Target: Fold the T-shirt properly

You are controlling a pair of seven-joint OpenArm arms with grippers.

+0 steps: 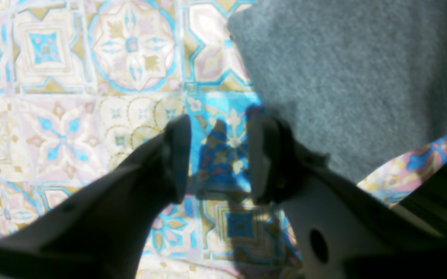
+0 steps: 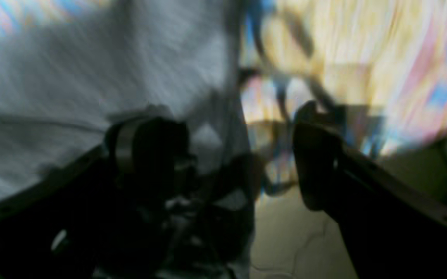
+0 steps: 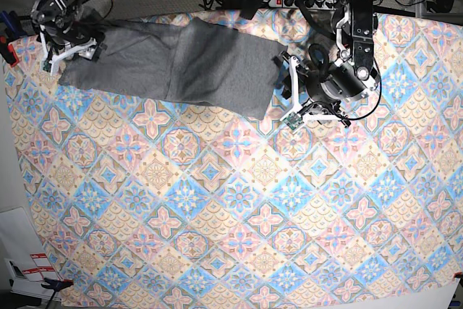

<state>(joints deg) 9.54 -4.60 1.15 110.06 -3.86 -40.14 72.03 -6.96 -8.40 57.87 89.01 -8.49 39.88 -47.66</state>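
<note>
Base view: lying folded lengthwise along the far left of the patterned tablecloth [image 3: 239, 200], the grey T-shirt [image 3: 181, 63]. At its right end, just beside the cloth, hovering with fingers apart, empty: left gripper [image 1: 219, 159]. At its left end, fingers spreading wide: right gripper [image 2: 242, 155].
</note>
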